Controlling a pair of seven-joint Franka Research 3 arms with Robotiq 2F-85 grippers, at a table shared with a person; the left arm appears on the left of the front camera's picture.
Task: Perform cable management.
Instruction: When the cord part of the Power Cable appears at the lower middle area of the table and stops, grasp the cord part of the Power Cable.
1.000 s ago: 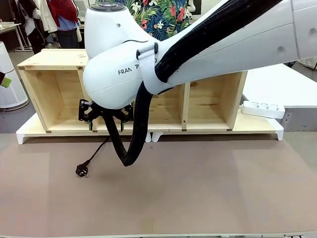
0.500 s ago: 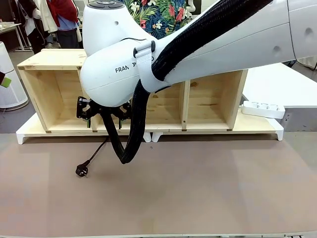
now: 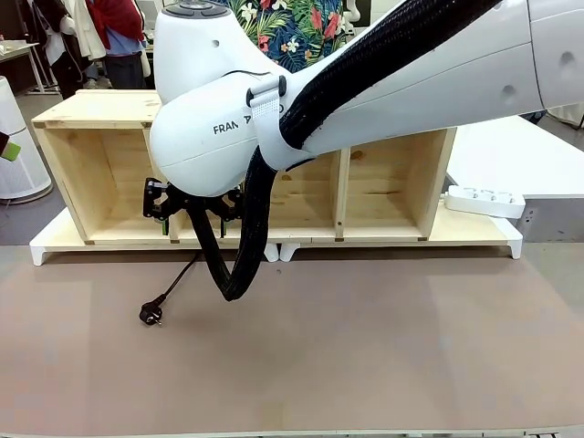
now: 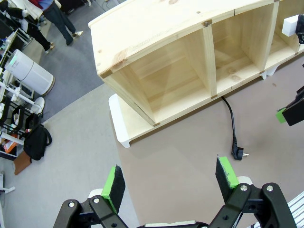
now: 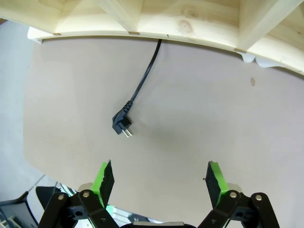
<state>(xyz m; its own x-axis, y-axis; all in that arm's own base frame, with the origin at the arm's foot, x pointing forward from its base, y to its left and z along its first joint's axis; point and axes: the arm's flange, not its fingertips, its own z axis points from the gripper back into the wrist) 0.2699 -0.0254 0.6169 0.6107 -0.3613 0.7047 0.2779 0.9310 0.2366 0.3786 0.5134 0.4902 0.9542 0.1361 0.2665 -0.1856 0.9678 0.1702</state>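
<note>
Item: one thin black power cable [image 5: 142, 83], loose on a flat brown tabletop [image 3: 383, 347], ending in a round black plug [image 5: 121, 124] with two bare pins turned toward 5 o'clock in the right wrist view. Position: the plug is found at 11 o'clock from the right gripper [image 5: 159, 175], ahead of the gap and a little to one side. The cord's long axis is laid from the plug toward 1 o'clock, up to the lower front edge of a pale wooden shelf unit with open compartments [image 5: 190, 28], where its further run is hidden. Right gripper: jaws spread wide, nothing held, green pads well clear of the plug. Left gripper [image 4: 170, 176]: jaws likewise parted and empty; in its own view the plug is seen at 2 o'clock, well apart. The right arm is judged the nearer, as it is hung over the cord just in front of the shelf in the front view; a reach toward 11 o'clock with the jaws set across the cord's line is judged to be called for. Markings: the letters "FRAN" are read on the white arm casing [image 3: 196, 109], the rest being covered by a strap. Accessory: one white power strip [image 3: 484, 199], at 3 o'clock of the shelf; no print on it can be made out.
</note>
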